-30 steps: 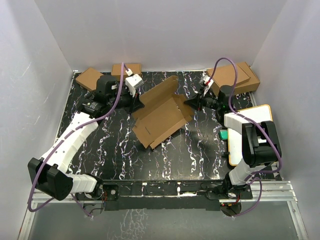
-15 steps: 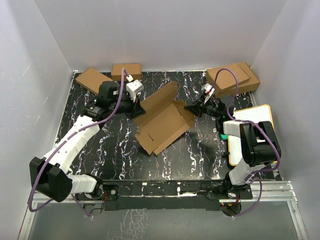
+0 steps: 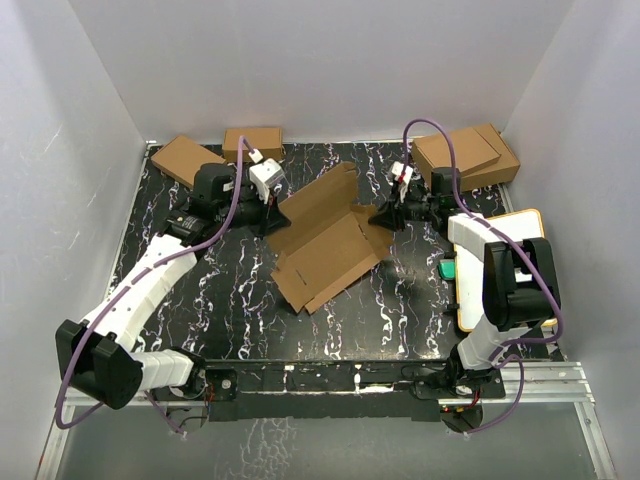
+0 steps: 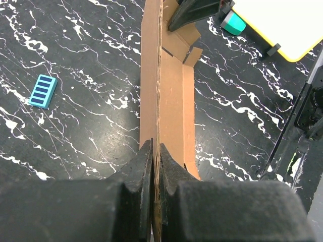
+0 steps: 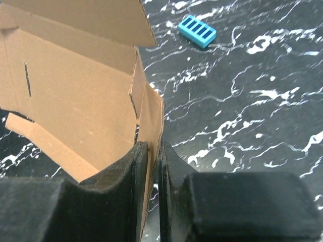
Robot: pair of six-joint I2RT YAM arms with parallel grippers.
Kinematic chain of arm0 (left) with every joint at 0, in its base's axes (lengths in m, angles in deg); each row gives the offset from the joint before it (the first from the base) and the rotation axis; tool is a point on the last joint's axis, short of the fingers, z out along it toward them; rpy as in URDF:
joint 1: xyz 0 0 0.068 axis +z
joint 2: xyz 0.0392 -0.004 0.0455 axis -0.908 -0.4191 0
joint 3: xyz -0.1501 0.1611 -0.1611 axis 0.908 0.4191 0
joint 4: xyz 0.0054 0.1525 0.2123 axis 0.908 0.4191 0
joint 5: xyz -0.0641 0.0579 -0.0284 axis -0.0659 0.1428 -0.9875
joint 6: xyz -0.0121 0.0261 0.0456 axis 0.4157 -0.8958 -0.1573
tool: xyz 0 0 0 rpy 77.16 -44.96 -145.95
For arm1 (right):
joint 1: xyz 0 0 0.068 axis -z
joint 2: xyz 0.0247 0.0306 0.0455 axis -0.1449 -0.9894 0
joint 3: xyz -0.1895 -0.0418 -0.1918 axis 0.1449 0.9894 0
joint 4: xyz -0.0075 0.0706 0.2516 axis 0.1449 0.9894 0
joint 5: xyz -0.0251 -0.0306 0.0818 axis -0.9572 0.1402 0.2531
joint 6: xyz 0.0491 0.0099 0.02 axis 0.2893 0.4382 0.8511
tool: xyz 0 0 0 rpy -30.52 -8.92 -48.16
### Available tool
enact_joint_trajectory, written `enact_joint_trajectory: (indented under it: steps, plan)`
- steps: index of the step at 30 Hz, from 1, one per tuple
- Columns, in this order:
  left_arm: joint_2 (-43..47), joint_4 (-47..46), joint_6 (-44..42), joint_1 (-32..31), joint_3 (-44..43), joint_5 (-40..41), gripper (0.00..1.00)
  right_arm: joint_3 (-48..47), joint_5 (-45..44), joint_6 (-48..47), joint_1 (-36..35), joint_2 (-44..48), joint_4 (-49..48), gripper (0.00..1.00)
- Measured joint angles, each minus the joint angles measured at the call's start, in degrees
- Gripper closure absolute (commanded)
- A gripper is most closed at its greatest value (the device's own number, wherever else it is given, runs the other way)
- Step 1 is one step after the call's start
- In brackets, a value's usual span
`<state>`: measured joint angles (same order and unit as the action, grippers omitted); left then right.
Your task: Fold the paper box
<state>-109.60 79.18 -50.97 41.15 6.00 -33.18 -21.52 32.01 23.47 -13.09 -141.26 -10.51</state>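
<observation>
The paper box is a creased brown cardboard sheet, partly raised off the black marbled table, with a flap standing at its far side. My left gripper is at its left edge; in the left wrist view that gripper is shut on the upright cardboard edge. My right gripper is at the box's right side. In the right wrist view a small side flap runs between that gripper's jaws. They stand slightly apart, with a thin gap beside the flap.
Two small brown boxes lie at the back left. Larger stacked boxes sit at the back right. A yellow-rimmed white board and a teal block lie at the right. A small blue ribbed block lies on the table.
My right gripper has moved down with the box's right side, and its jaws have eased slightly apart. The sheet has shifted a little. The left gripper keeps its hold.
</observation>
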Motion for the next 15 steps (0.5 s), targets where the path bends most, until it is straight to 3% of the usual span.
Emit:
enact_joint_trajectory:
  steps: [6, 15]
  plan:
    - [1.4, -1.3, 1.4, 0.0, 2.5, -0.3, 1.00, -0.9, -0.2, -4.6, 0.8, -0.8, 11.5, 0.78]
    - [2.3, -1.8, 2.2, 0.0, 3.4, -0.6, 1.00, -1.9, 0.6, -5.9, 1.9, -0.8, 17.6, 0.76]
